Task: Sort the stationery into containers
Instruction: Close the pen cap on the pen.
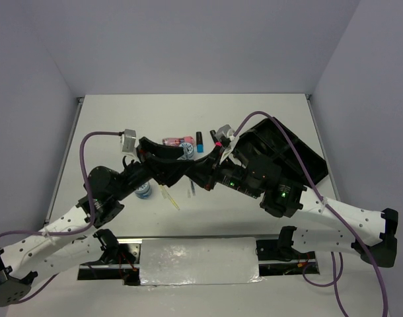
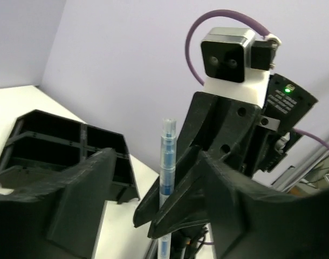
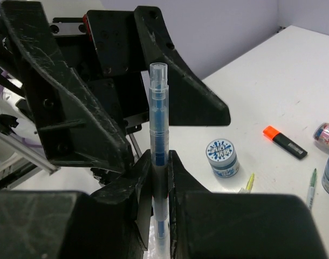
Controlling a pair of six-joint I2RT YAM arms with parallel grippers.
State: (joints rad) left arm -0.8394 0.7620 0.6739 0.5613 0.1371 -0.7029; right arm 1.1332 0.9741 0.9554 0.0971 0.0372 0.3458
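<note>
Blue pen (image 3: 158,135) stands upright above the desk's middle, pinched by the right jaws; the left jaws seem spread around it. Likely a handover; next, it needs carrying to the organiser tray (image 1: 310,162) near the right edge.

pen (image 3: 158,124): clear glossy plastic, blue core | right gripper (image 3: 159,162): matt black plastic, finely scratched | tray (image 2: 83,143): black plastic, slight sheen | worktop (image 3: 272,86): white, smooth, matt | cable (image 2: 190,40): purple, smooth sheath | highlighter (image 3: 286,143): matt black plastic, orange cap | round tub (image 3: 222,157): glossy printed label
</note>
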